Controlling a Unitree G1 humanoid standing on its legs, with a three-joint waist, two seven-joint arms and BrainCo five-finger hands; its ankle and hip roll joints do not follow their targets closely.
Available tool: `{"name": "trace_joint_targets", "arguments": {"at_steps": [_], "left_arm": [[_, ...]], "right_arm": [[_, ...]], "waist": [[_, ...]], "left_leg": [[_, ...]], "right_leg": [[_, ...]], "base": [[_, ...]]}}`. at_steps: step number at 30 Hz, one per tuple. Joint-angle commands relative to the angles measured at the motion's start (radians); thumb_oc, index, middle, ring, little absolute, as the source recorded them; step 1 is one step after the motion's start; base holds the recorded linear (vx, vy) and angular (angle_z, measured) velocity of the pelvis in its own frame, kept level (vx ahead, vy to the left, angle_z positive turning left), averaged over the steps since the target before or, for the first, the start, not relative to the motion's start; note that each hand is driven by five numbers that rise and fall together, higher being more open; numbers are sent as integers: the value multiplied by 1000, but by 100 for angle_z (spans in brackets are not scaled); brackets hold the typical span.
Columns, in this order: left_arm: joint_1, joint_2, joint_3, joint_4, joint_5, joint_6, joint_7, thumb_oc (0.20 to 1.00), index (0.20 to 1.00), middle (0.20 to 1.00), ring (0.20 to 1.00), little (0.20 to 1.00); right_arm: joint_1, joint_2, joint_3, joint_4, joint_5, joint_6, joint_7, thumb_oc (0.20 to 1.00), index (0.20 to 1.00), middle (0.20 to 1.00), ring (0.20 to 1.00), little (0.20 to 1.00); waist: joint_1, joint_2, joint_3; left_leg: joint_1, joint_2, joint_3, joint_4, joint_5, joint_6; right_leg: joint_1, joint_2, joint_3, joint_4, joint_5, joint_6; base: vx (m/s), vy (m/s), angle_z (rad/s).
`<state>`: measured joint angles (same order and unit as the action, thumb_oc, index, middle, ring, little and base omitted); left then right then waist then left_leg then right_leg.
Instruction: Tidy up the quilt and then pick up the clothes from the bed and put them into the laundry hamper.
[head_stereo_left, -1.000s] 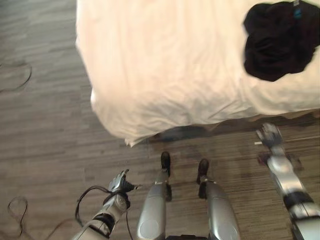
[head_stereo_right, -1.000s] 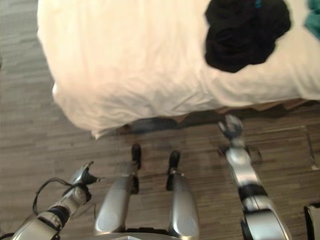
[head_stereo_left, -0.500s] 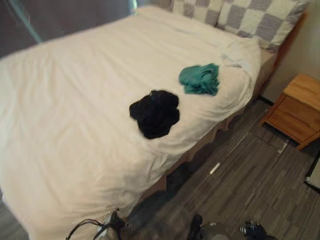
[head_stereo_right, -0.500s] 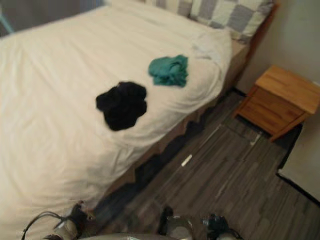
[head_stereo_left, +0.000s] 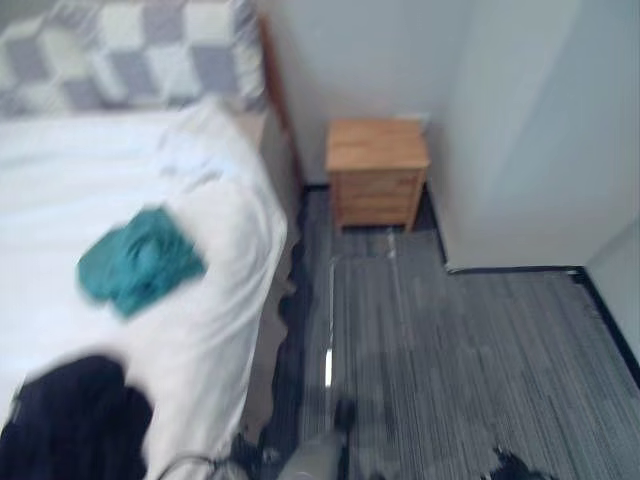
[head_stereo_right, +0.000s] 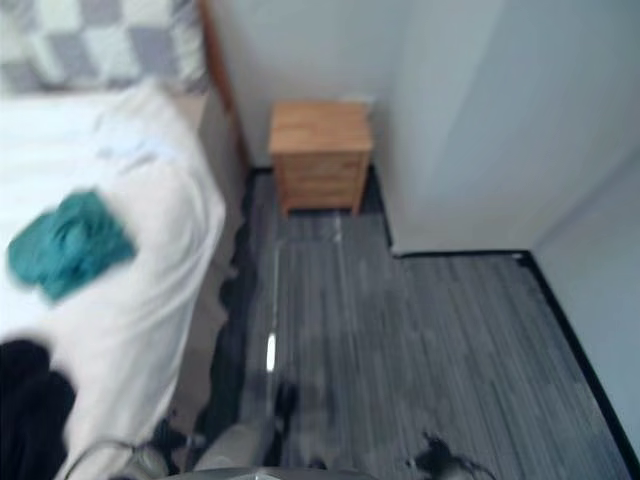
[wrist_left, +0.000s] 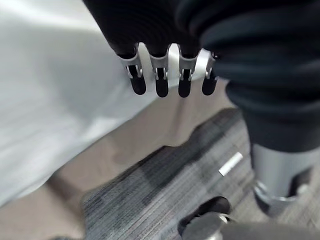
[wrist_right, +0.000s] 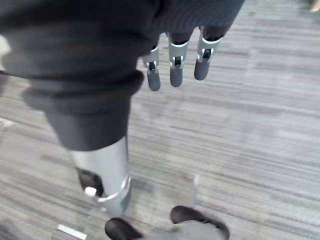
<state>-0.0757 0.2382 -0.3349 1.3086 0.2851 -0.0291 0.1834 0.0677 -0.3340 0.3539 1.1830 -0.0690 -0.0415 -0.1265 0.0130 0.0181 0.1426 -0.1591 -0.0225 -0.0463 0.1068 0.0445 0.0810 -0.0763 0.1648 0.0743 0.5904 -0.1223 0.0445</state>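
I see the bed (head_stereo_left: 225, 290) along the left of the head views, its white quilt (head_stereo_left: 210, 240) lying over it and draping down the side toward the grey striped floor (head_stereo_left: 480, 350). A teal garment (head_stereo_left: 135, 260) lies bunched on the quilt, and a black garment (head_stereo_left: 70, 425) sits nearer me on the same quilt, apart from the teal one. Checked pillows (head_stereo_left: 120, 50) lie at the head of the bed, and a wooden nightstand (head_stereo_left: 375, 170) stands just beside it against the wall.

In its wrist view my left robot hand (wrist_left: 160, 70) hangs with fingers straight and relaxed, empty, above the quilt's edge and the floor. My right robot hand (wrist_right: 175, 62) is likewise loose and empty, fingers straight, over bare floor. I see no hamper from here.
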Motion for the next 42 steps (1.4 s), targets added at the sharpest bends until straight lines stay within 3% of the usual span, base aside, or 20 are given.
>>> {"name": "trace_joint_targets", "arguments": {"at_steps": [1,2,4,7,10,12,13,16,18,19,21,23,25,26,28,31,34,38,39,42], "left_arm": [[-109,70,-25,-88,14,-24,25,1000,1000,1000,1000,1000],[-108,70,-25,-88,14,-24,25,1000,1000,1000,1000,1000],[-132,80,-36,-112,12,-33,27,1000,1000,1000,1000,1000],[-150,73,-43,-81,59,-28,22,1000,1000,1000,1000,1000],[-129,71,-45,-56,82,-25,19,1000,1000,1000,1000,1000],[-99,55,-26,-43,78,-19,16,1000,1000,1000,1000,1000],[-79,57,-11,-47,57,-14,17,1000,1000,1000,1000,1000],[-78,59,-1,-58,26,-20,25,1000,1000,1000,1000,1000],[-67,57,4,-66,22,-24,27,1000,1000,1000,1000,1000],[-55,56,12,-74,16,-27,30,1000,1000,1000,1000,1000],[-45,52,16,-74,19,-25,28,1000,1000,1000,1000,1000],[-40,52,18,-70,30,-18,21,1000,1000,1000,1000,1000],[-13,55,28,-70,27,-12,15,1000,1000,1000,1000,1000],[-6,59,39,-72,25,-9,17,1000,1000,1000,1000,1000],[2,61,50,-78,20,0,26,1000,1000,1000,1000,1000],[17,70,88,-86,2,3,41,1000,1000,1000,1000,1000],[19,76,87,-85,16,-14,52,1000,1000,1000,1000,1000],[2,82,94,-66,34,-19,43,1000,1000,1000,1000,1000],[4,88,99,-59,38,-16,38,1000,1000,1000,1000,1000],[23,113,106,-46,46,-13,36,1000,1000,1000,1000,1000]], "right_arm": [[-86,42,-79,-64,11,-24,-14,1000,1000,1000,1000,1000],[-85,42,-78,-64,11,-24,-14,1000,1000,1000,1000,1000],[-82,45,-74,-72,23,-27,-22,1000,1000,1000,1000,1000],[-106,55,-83,-44,21,-16,-32,1000,1000,1000,1000,1000],[-100,54,-82,-34,12,-12,-31,1000,1000,1000,1000,1000],[-105,42,-75,-12,-10,-12,-26,1000,1000,1000,1000,1000],[-110,29,-75,-10,-20,-3,-37,1000,1000,1000,1000,1000],[-129,20,-66,-16,-21,0,-41,1000,1000,1000,1000,1000],[-138,14,-59,-16,-29,1,-37,1000,1000,1000,1000,1000],[-144,2,-51,-19,-35,-3,-41,1000,1000,1000,1000,1000],[-143,-4,-52,-22,-38,-3,-42,1000,1000,1000,1000,1000],[-158,-16,-55,-45,-51,-6,-55,1000,1000,1000,1000,1000],[-162,-25,-47,-111,-74,-8,-57,1000,1000,1000,1000,1000],[-155,-38,-81,-210,-73,-13,-74,1000,1000,1000,1000,1000],[-157,-56,-89,-291,-86,-11,-80,1000,1000,1000,1000,1000],[-135,-113,-121,-510,-136,-24,-99,1000,1000,1000,1000,1000],[-137,-183,-148,-659,-159,-54,-116,1000,1000,1000,1000,1000],[-115,-298,-225,-788,-234,-58,-132,1000,1000,1000,1000,1000],[-115,-319,-239,-810,-250,-55,-137,1000,1000,1000,1000,1000],[-153,-400,-263,-891,-276,-71,-148,1000,1000,1000,1000,1000]], "waist": [[-12,-55,58],[-16,-57,62],[-45,-66,57],[-110,-52,37],[-111,-41,21],[-104,-30,12],[-69,-68,38],[-19,-101,62],[27,-107,61],[59,-88,47],[75,-79,40],[79,-73,32],[98,-72,20],[87,-71,26],[76,-66,38],[57,-40,49],[42,-65,44],[-12,-90,39],[-11,-96,41],[-1,-120,48]], "left_leg": [[143,-2,-63,-137,12,-84],[153,-4,-67,-142,10,-84],[217,-23,-93,-179,-24,-84],[350,-14,-137,-194,-136,-102],[394,-7,-138,-167,-164,-108],[350,-26,-113,61,-67,-155],[210,-60,-92,356,18,-185],[36,-75,-47,490,-28,-161],[-27,-47,13,352,-67,-138],[-46,-38,43,143,-45,-130],[-36,-22,72,31,-8,-129],[-43,17,187,3,22,-125],[8,0,190,-43,12,-89],[72,-12,173,-80,-4,-68],[92,-12,159,-88,2,-59],[173,1,61,-153,2,-52],[213,-24,-59,-160,-27,-60],[259,-58,-289,-152,-80,-80],[269,-54,-319,-152,-88,-90],[267,-58,-406,-124,-106,-108]], "right_leg": [[-131,-105,15,-137,167,95],[-123,-107,11,-134,159,94],[-154,-98,-32,-333,146,79],[-253,-153,-88,-582,260,112],[-217,-155,-115,-589,269,93],[-157,-151,-125,-568,284,68],[-82,-183,-121,-583,266,45],[-9,-206,-99,-613,243,37],[53,-221,-84,-645,211,49],[80,-212,-82,-645,177,53],[117,-208,-85,-651,150,54],[151,-198,-104,-633,105,48],[137,-180,-123,-518,81,51],[56,-203,-166,-294,145,117],[1,-223,-168,-209,215,152],[-121,-235,-155,-56,220,130],[-117,-217,-78,-274,161,103],[-168,-173,279,-534,238,150],[-180,-171,318,-547,251,162],[-144,-236,228,-595,282,154]], "base": [[390,168,-9],[604,76,34],[474,-6,60],[611,-30,84],[462,-28,58],[464,-52,18],[374,-86,23],[336,-82,26],[508,73,-30],[373,135,-30],[326,129,-22],[334,160,13],[270,155,11],[149,73,-18],[171,76,49],[270,44,108],[303,-123,160],[356,-153,204],[248,-244,231],[110,-275,230]]}}
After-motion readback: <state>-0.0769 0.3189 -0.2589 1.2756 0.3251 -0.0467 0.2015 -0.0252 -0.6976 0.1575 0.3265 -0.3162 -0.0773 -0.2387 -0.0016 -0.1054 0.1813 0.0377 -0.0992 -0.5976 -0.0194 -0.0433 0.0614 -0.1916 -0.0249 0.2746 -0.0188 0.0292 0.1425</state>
